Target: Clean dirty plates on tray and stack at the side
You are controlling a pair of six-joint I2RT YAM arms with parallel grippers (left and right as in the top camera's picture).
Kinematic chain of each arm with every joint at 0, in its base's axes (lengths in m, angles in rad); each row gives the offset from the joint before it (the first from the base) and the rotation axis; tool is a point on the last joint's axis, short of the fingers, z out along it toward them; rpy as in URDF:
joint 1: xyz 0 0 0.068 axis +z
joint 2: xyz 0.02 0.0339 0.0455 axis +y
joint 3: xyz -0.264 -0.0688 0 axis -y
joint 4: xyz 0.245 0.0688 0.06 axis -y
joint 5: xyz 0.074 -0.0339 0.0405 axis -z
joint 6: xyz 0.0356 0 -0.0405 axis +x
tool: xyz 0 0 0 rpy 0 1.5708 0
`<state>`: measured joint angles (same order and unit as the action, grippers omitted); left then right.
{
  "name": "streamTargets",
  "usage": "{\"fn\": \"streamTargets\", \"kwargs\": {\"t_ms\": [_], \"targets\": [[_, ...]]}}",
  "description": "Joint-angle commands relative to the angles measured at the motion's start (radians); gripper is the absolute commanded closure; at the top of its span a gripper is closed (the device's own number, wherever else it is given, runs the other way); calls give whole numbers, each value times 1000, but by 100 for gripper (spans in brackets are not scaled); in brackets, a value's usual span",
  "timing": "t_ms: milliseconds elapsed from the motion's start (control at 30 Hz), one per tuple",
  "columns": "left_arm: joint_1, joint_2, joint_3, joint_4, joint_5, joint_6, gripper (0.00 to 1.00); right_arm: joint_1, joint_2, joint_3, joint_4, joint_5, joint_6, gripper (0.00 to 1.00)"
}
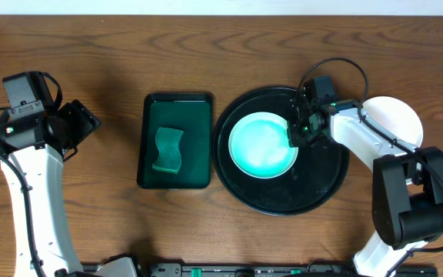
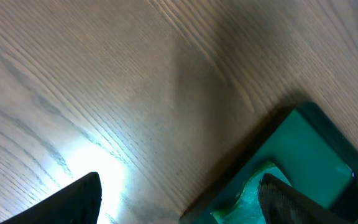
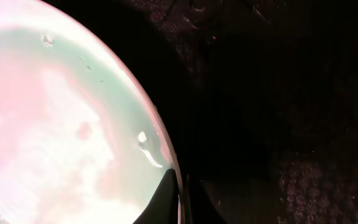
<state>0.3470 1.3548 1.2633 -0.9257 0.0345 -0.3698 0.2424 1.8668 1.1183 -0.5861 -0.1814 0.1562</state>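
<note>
Right pincer (image 1: pixel 294 132) clamped on plate (image 1: pixel 261 145) rim; edge grip likely for lifting it off tray (image 1: pixel 283 208) beneath. Left pincer (image 2: pixel 180 202) wide, empty, over counter (image 2: pixel 104 74).

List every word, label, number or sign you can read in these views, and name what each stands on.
No text can be read in any view.
The pale-mint plate, white plate, black tray, green tray and sponge carry no print.
The dark equipment at the table's near edge shows small green marks, too small to tell whether they are lettering.
</note>
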Motion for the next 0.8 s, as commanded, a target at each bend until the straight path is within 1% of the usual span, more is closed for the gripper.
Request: {"fn": "streamTargets", "kwargs": {"t_ms": [0,333,767], "targets": [[5,-6,14,-5,-10,-6,19,14,-24,-3,0,-2,3,99],[5,-6,14,-5,-10,-6,19,13,-26,5,-5,-7,3,99],[5,-6,14,-5,-10,-6,19,-5,-27,120,-173,-8,4,99]]}}
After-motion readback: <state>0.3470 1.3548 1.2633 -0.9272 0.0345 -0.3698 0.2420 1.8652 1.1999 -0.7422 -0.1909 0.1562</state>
